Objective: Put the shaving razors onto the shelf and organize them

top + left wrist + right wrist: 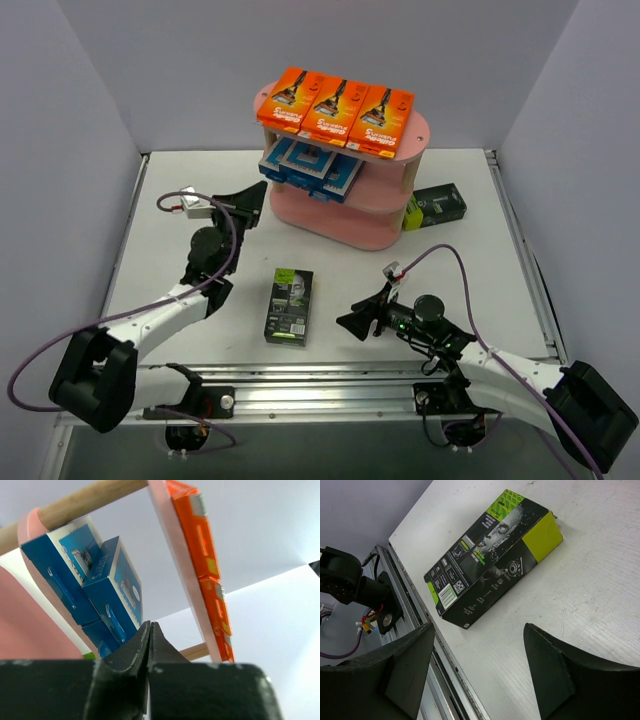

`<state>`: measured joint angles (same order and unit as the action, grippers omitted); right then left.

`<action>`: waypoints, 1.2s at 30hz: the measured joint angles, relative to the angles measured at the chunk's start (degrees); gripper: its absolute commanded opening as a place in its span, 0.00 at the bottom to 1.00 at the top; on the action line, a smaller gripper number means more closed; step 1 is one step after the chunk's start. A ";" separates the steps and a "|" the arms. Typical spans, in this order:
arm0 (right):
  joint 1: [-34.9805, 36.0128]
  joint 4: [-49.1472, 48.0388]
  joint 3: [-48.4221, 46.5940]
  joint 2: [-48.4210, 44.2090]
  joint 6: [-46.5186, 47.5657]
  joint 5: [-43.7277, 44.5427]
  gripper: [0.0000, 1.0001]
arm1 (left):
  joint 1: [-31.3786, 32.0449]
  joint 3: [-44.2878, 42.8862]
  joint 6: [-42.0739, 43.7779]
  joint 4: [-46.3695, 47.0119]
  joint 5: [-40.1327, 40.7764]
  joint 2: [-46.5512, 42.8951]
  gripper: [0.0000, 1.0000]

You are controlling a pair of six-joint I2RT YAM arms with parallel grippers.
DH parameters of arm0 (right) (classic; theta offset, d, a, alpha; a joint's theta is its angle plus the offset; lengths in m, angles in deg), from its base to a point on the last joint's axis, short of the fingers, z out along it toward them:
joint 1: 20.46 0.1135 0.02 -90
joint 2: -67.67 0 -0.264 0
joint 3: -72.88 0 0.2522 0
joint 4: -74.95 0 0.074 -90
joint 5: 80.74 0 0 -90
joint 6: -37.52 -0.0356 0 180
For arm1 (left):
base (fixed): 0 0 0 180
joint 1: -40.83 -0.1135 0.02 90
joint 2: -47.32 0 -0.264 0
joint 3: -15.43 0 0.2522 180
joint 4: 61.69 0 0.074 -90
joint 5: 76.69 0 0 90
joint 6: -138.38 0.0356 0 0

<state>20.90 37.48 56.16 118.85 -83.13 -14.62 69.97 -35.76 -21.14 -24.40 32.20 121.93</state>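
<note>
The pink shelf (340, 225) stands at the back of the table. Three orange razor packs (336, 105) lie in a row on its top board, and blue-and-white packs (310, 165) sit on the middle tier. One black and lime green pack (289, 306) lies flat on the table in front. Another (434, 207) lies to the right of the shelf. My left gripper (260, 193) hovers by the shelf's left side, shut with nothing in it (150, 626), close to the blue packs (100, 585). Open and holding nothing, my right gripper (352, 322) sits just right of the front black pack (490, 560).
A metal rail (330, 380) runs along the near table edge, close to the right gripper (477, 628). Plain walls close in the left, back and right sides. In the left wrist view a wooden shelf post (85, 500) crosses overhead, with the orange packs (205, 550) beyond it.
</note>
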 measured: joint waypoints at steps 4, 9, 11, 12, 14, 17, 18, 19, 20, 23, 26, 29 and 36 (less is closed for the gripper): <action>0.31 0.02 0.00 0.15 0.00 0.02 0.67 | -1.55 3.61 2.82 -6.05 -0.61 -10.36 0.02; 0.42 0.15 0.00 0.39 0.02 0.09 0.68 | -2.01 5.99 7.10 -18.38 -2.56 -22.97 0.32; 0.48 0.44 -0.02 0.46 0.04 0.35 0.68 | -1.99 6.43 8.61 -24.52 -4.07 -27.45 0.34; 0.59 0.76 -0.02 0.48 0.04 0.52 0.68 | -1.99 6.93 9.14 -27.47 -4.66 -29.66 0.34; 0.72 1.70 -0.04 0.46 0.07 1.16 0.68 | -1.99 8.46 10.36 -33.64 -5.75 -34.14 0.35; 0.72 4.42 -0.28 0.13 -0.17 4.00 0.68 | -1.99 11.91 11.28 -41.94 -7.02 -40.65 0.38; 0.72 6.19 -0.63 -0.28 -0.52 5.55 0.67 | -1.99 13.38 11.28 -44.19 -7.41 -42.62 0.38; 0.70 8.39 -1.27 -0.92 -1.03 7.58 0.66 | -1.99 14.99 11.28 -46.95 -7.98 -44.85 0.38; 0.63 10.19 -1.95 -1.46 -1.44 9.40 0.66 | -1.99 16.11 11.28 -48.83 -8.55 -46.14 0.38; -0.39 15.54 -5.03 -2.58 -3.04 14.38 0.61 | -1.99 18.58 11.19 -53.09 -9.99 -47.65 0.38; -2.51 18.88 -7.80 -2.64 -4.94 17.42 0.57 | -1.99 19.67 11.08 -55.76 -11.96 -45.97 0.38; -3.85 20.57 -8.94 -2.51 -6.71 18.56 0.54 | -1.99 20.24 11.28 -56.08 -14.23 -41.81 0.38; -3.10 21.64 -9.44 3.32 -9.16 18.36 0.52 | -1.97 23.93 11.43 -55.95 -17.20 -36.87 0.38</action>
<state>17.80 59.12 46.71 122.17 -92.29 3.74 68.01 -11.83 -9.71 -80.36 15.00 85.05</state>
